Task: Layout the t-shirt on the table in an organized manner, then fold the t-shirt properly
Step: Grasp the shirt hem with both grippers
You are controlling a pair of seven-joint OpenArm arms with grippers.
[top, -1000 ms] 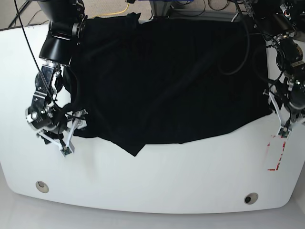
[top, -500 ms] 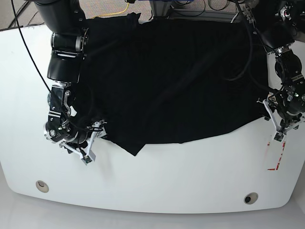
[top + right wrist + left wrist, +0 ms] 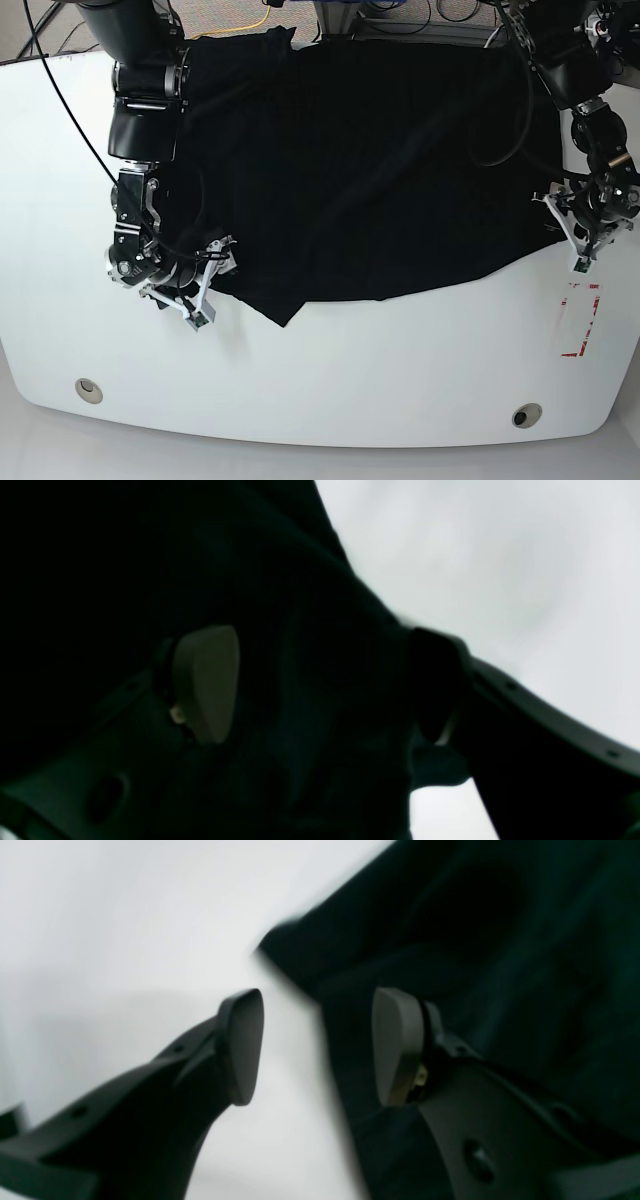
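Note:
The black t-shirt (image 3: pixel 360 170) lies spread over the far half of the white table (image 3: pixel 350 380), with a folded corner pointing toward the front edge. My right gripper (image 3: pixel 212 282) sits at the shirt's lower left edge. In the right wrist view that gripper (image 3: pixel 320 682) is open, with t-shirt (image 3: pixel 125 555) fabric lying between its pads. My left gripper (image 3: pixel 568 235) is at the shirt's right edge. Close up, it (image 3: pixel 317 1045) is open and straddles the t-shirt (image 3: pixel 500 940) hem, one finger over bare table (image 3: pixel 100 915).
A red dashed rectangle (image 3: pixel 580 320) is marked on the table at the right, below my left gripper. Two grey grommet holes (image 3: pixel 88 390) (image 3: pixel 526 415) lie near the front edge. A yellow cable (image 3: pixel 245 25) and other wires run behind the table.
My right gripper moved right and onto the shirt's lower left edge. My left gripper moved up and inward from the red mark to the shirt's right hem.

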